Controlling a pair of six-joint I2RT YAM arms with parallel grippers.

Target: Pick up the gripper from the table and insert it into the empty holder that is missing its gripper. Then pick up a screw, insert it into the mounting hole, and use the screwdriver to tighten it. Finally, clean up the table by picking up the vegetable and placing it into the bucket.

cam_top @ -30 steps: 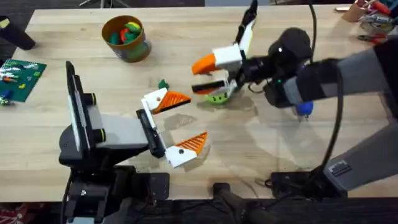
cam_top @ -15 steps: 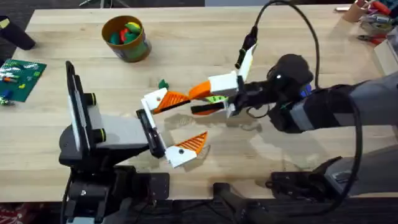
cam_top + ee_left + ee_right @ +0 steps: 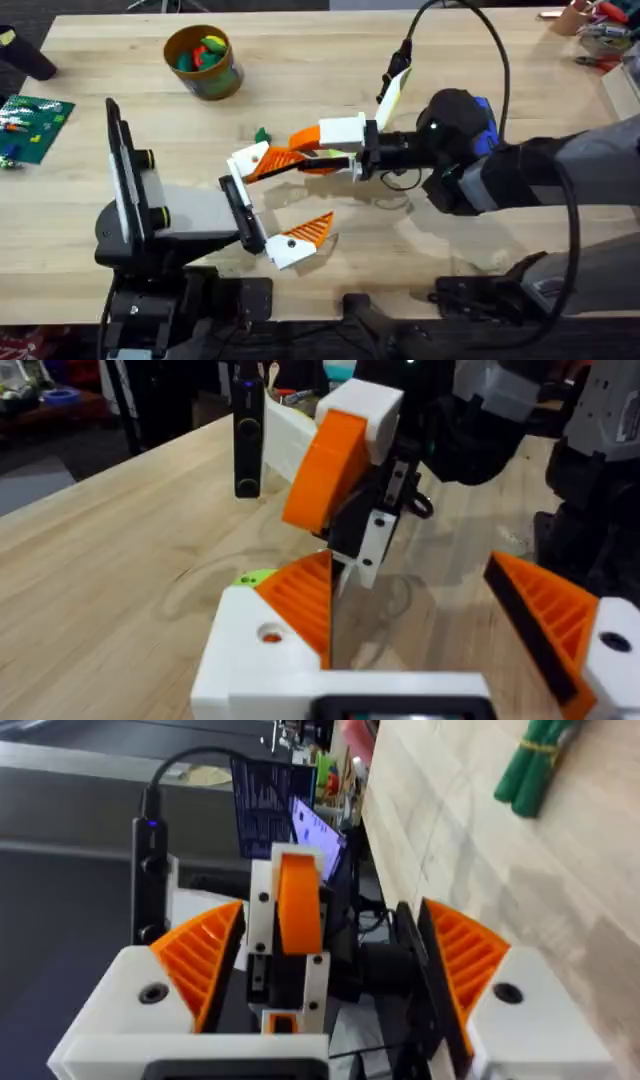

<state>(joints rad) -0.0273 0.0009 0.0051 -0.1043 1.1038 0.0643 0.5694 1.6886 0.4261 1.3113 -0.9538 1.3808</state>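
orange wedge gripper (image 3: 278, 161) is seated in the holder (image 3: 250, 159), the white bracket with the orange spot, at the far end of the black rail (image 3: 241, 212); the wedge points away from the holder across the worktop (image 3: 420, 60)

the twin finger with the black dot (image 3: 300, 237) sits at the rail's other end, well apart from the holder, so the left gripper (image 3: 318, 190) stands wide with nothing between its fingers

right gripper (image 3: 300, 154) is level with the holder, spread open, one finger on each side of the wedge tip; the right wrist view shows gaps on both sides of the wedge (image 3: 300, 905)

green vegetable (image 3: 262, 135) lies on the worktop just beyond the holder

bucket (image 3: 222, 80) stands well beyond the holder, coloured items inside
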